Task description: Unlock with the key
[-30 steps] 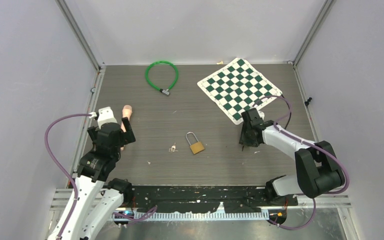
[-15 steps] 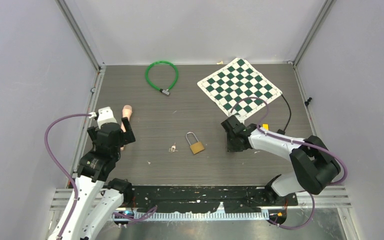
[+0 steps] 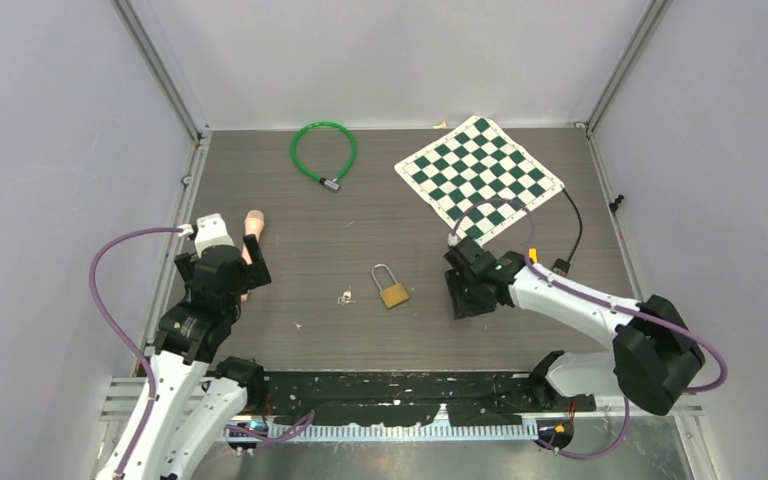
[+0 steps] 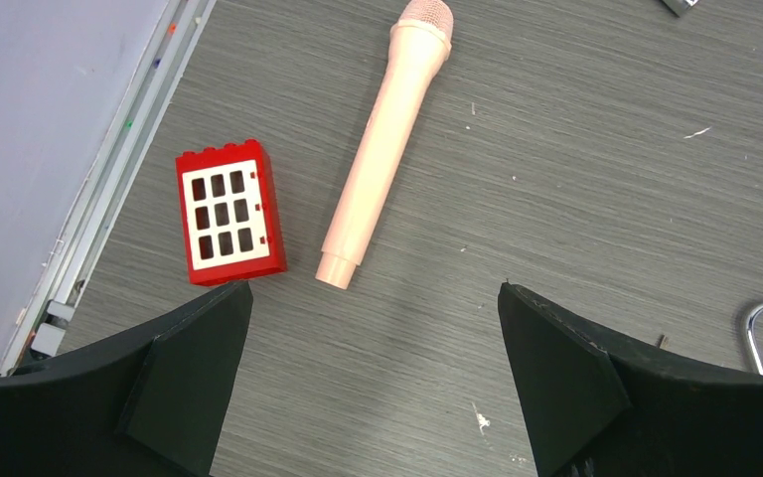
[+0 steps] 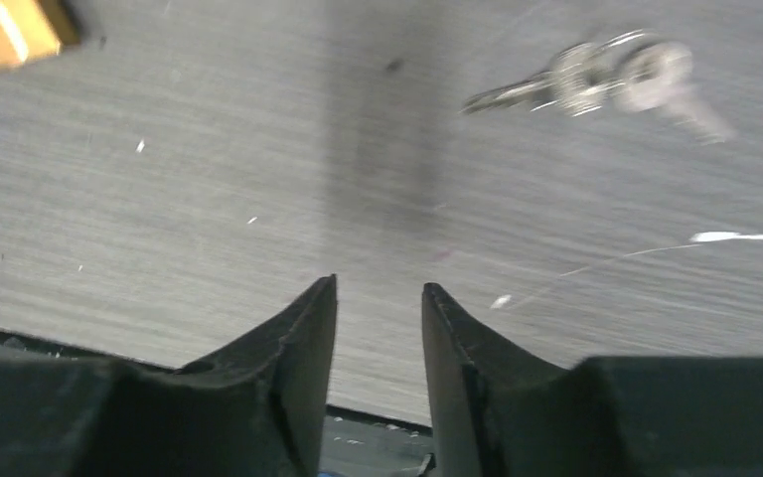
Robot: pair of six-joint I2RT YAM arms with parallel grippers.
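We think our step now is grabbing the key [image 3: 345, 296] (maybe a small bunch), lying on the desk [image 3: 300, 235] beside the padlock [image 3: 391, 287]. Our right fingers [image 5: 288, 368] are narrow and empty, our left fingers [image 4: 189, 358] wide. Next: pinch it.

The left arm [image 3: 192, 325] stands folded well to the left of the padlock [image 3: 392, 288], with its wrist pitched downward. The left gripper [image 4: 373, 298] is spread to full width with nothing between its fingers. The right arm [image 3: 572, 300] reaches low from its base toward the padlock, elbow out to the right, and the right gripper [image 5: 378, 293] hangs near the padlock's right side, pointed down, its fingers parted by a narrow gap and holding nothing.
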